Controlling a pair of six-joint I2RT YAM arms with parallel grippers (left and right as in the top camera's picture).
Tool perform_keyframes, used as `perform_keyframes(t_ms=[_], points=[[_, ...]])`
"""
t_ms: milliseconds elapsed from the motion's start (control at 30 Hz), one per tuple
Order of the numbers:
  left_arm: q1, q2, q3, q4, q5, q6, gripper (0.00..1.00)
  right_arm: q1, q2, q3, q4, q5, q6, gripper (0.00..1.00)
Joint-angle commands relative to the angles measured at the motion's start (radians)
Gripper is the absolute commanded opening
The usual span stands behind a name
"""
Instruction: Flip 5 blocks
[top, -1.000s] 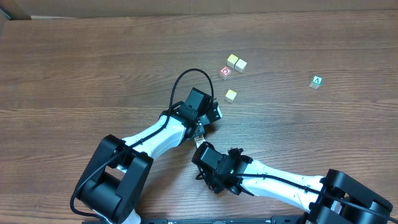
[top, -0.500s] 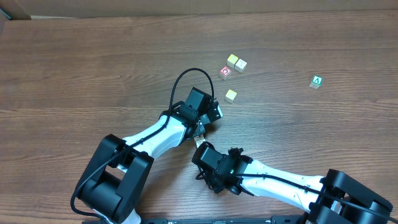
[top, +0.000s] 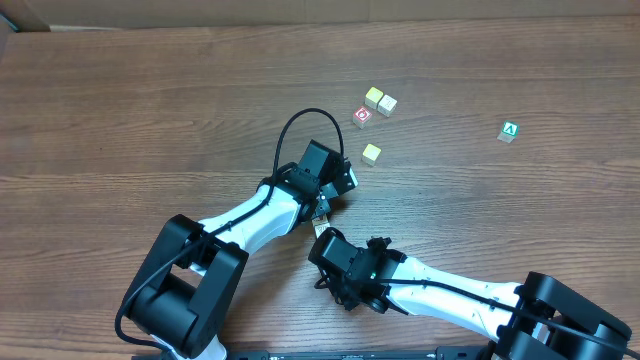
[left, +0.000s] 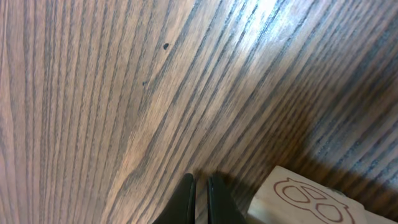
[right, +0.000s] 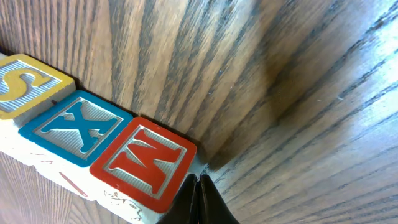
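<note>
Brown table (top: 150, 100), nothing moved since before, left gripper (left: 200, 190) pinched shut beside brown-inked block (left: 308, 200), right gripper (right: 198, 190) closed beside red M block (right: 146, 163), arms cover both overhead.

The table (top: 150, 90) is dark brown wood streaked with darker grain. Upper centre of the overhead view, a yellow- and white-topped pair (top: 379, 100) and a lone yellow-topped cube (top: 371, 153) flank a red-faced cube (top: 362, 116) with a white ring. At right sits a green cube (top: 510, 130) with a white "A". Lower left of the right wrist view, whitish-sided blocks carry letters: the yellow S block (right: 25, 84), blue X block (right: 78, 127) and red M block (right: 146, 162). Bottom right of the left wrist view, a pale block (left: 305, 196) bears a brown outline drawing.
</note>
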Motion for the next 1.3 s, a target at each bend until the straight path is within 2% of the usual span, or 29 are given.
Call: perform_keyframes(t_ms=[0,433,767,1267], points=[[-0.013,0.047,-0.004,-0.024,0.016,-0.029,0.04,-0.009,0.007,0.022,0.012,0.033,0.002,0.04],[-0.013,0.047,0.021,-0.038,0.005,-0.029,0.04,-0.009,0.007,0.022,0.011,0.032,0.001,0.04],[-0.013,0.047,0.097,-0.134,0.005,-0.029,0.04,-0.009,0.007,0.022,0.011,0.024,0.001,0.04],[-0.013,0.046,0.138,-0.138,-0.030,-0.055,0.04,-0.009,0.007,0.022,0.011,0.017,0.001,0.04]])
